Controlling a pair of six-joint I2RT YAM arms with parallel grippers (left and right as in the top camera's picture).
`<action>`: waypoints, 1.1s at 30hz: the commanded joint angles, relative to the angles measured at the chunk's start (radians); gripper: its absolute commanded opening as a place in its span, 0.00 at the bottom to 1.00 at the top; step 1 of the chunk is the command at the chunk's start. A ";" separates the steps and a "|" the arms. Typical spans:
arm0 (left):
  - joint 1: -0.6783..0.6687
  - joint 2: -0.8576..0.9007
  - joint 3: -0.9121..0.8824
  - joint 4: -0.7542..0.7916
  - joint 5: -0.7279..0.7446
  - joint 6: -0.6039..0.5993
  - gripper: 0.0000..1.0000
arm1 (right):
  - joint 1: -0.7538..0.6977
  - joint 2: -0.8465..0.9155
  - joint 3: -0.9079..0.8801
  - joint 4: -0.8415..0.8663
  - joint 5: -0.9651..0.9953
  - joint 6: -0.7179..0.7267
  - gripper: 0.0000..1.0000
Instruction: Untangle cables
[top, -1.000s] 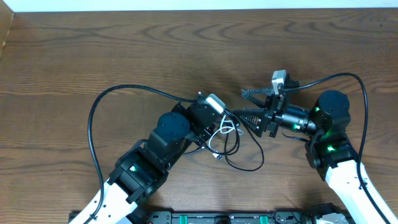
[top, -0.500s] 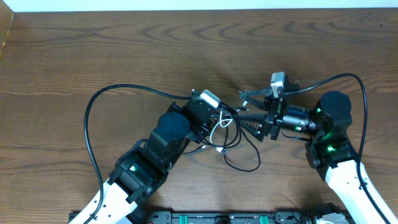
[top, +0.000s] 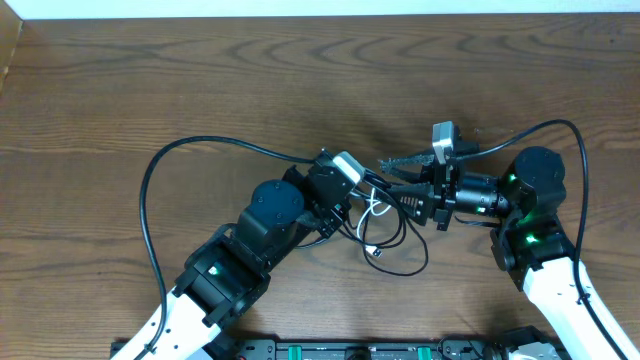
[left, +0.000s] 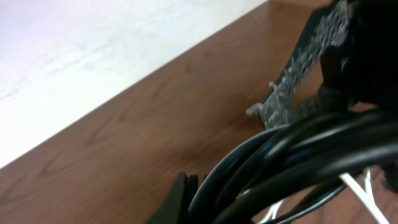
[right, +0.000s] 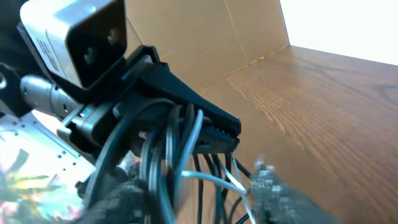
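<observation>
Dark wood bench (top: 150, 80), white wall (top: 300, 8) strip along the far edge. Both arms meet mid-bench, a bit right of centre. The cables (top: 392, 212) are one knot there, between the two sets of fingers. A black loop (top: 405, 271) trails toward the near edge, with a small plug (top: 377, 252) beside it.

Left fingers (right: 235, 132): closed, black cords bunched at and over them. Reads as a grip on the bundle. Right fingers (top: 408, 160): apart, one on either side of the strands, not pinching anything I can see.

Handling, my read:
- Thin, light, floppy cords with no stiffness, so pulling one strand drags the whole knot.
- Jackets look smooth, so a light pinch may slip. A firm pinch won't hurt them, but a hard yank at a plug might.
- Best hold is a single strand just outside the knot, or right behind a plug.
- The white cable (top: 374, 208) is the easy one to single out against the black.

Views:
- Overhead gives the layout (arms, loop, plug), but fingers and wrist cameras cover much of the knot.
- Left wrist is mostly bench and white wall, with blurred black cords low right. It does show the ribbed face of a right finger just past them, and a bit of white low right.
- Right wrist looks straight at the left fingers with strands draped over them, its own fingers blurred at the bottom edge. It also shows a cardboard panel (right: 205, 43) behind, which the overhead doesn't.
- No view shows which cord crosses which.
</observation>
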 joint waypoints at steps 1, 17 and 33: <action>0.003 -0.007 0.006 -0.006 0.019 -0.009 0.08 | 0.006 -0.002 0.006 -0.002 -0.010 -0.006 0.38; 0.003 -0.008 0.005 -0.019 0.009 -0.008 0.26 | 0.004 -0.002 0.006 0.003 -0.009 -0.006 0.01; 0.004 -0.008 0.005 -0.016 0.007 -0.003 0.35 | -0.052 -0.002 0.006 0.002 -0.010 -0.004 0.01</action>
